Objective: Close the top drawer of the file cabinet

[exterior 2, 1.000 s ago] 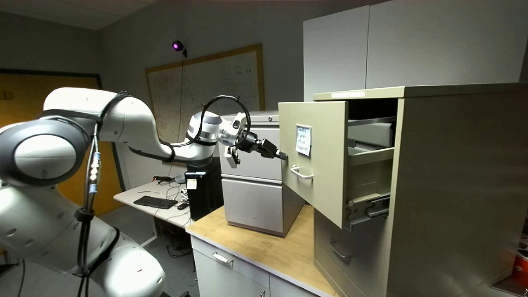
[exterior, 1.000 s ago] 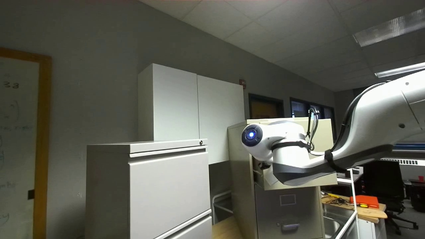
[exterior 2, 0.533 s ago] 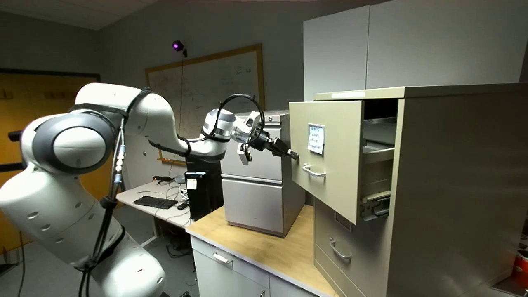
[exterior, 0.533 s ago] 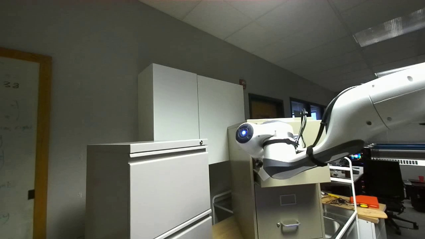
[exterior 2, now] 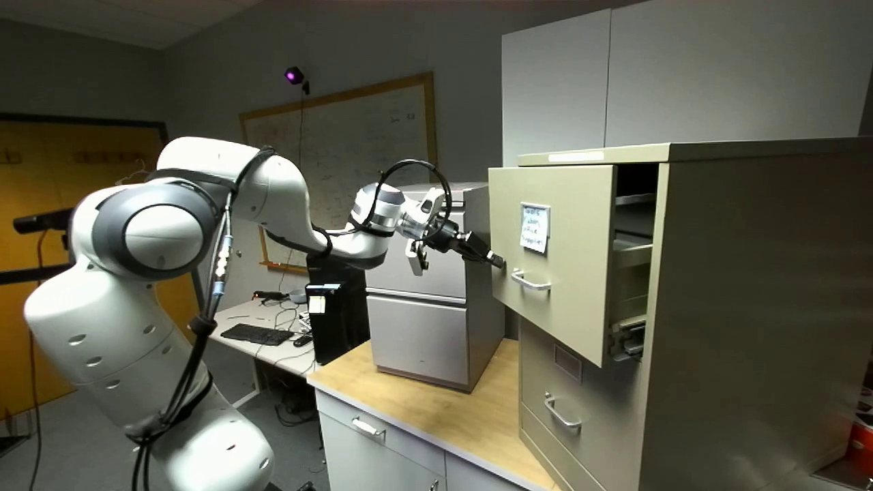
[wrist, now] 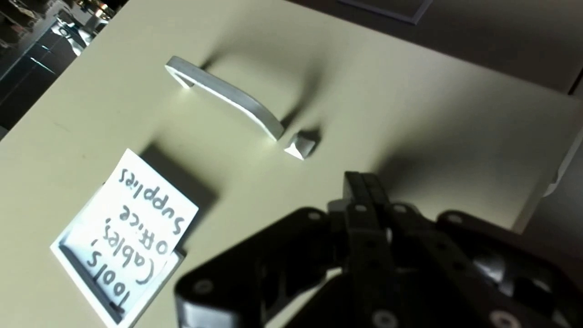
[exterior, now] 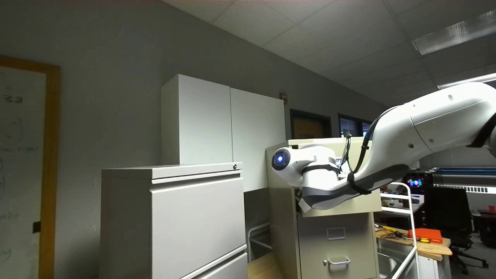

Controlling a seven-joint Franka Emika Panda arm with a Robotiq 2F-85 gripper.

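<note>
Beige metal formed the file cabinet, right of centre in an exterior view. Its single top drawer jutted partly out, much of its front covered by one white arm reaching in from the right edge. Beneath it, one lower drawer carried one silver handle and one label frame. One white cupboard with two doors showed near the centre, and one whitish cabinet filled the lower middle.

In an exterior view, the gripper stood just right of centre, its tips at the left part of the top drawer's front; whether they touched it could not be told. That front bore one drawer pull and one label card. The whitish cabinet, two drawer fronts visible, stood on one wooden counter; one keyboard and one mouse lay left of centre.

In the wrist view, the drawer front filled most of the frame. The gripper entered from the bottom, its two fingers together, side by side. One small silver knob sat just beside the drawer pull's lower end; the label card, upside down at lower left, read "Tools, Cables, Office Supplies."
</note>
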